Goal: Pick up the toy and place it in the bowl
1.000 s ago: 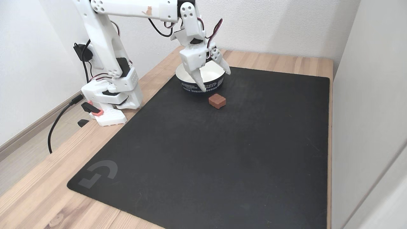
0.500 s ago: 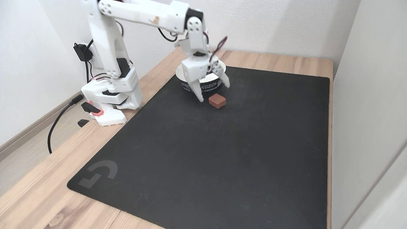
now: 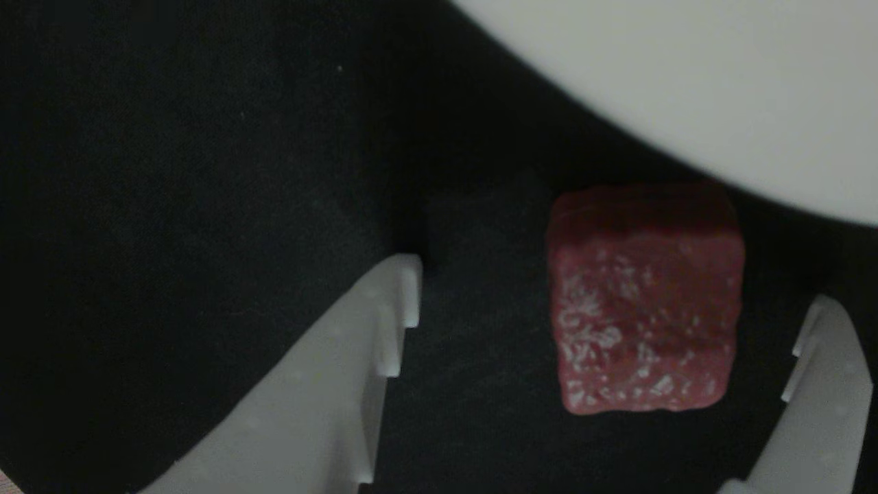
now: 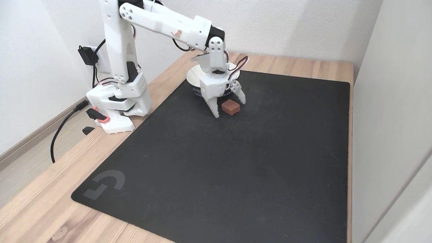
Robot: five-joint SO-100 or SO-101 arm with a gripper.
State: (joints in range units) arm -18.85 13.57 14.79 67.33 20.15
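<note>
The toy [image 4: 231, 107] is a small dull-red cube lying on the black mat just in front of the bowl [image 4: 193, 75]. The bowl is off-white inside with a dark outer wall, and the wrist hides much of it. My gripper [image 4: 229, 108] stands open, low over the mat, with one white finger on each side of the toy and touching neither face. In the other view the toy [image 3: 645, 302], with whitish mottled faces, sits nearer the right finger than the left finger [image 3: 329, 398]. My gripper [image 3: 612, 291] is open there too, and the bowl [image 3: 686, 82] curves across the top right.
A black mat [image 4: 236, 175] covers most of the wooden table [image 4: 40, 206]. The arm's base [image 4: 116, 104] stands at the mat's left edge, with a black cable [image 4: 59, 135] trailing off the table. Walls close in behind and on the right [image 4: 388, 101].
The gripper came down from above the bowl and forward toward the toy, staying open. Its fingers now straddle the toy, which has not moved.
</note>
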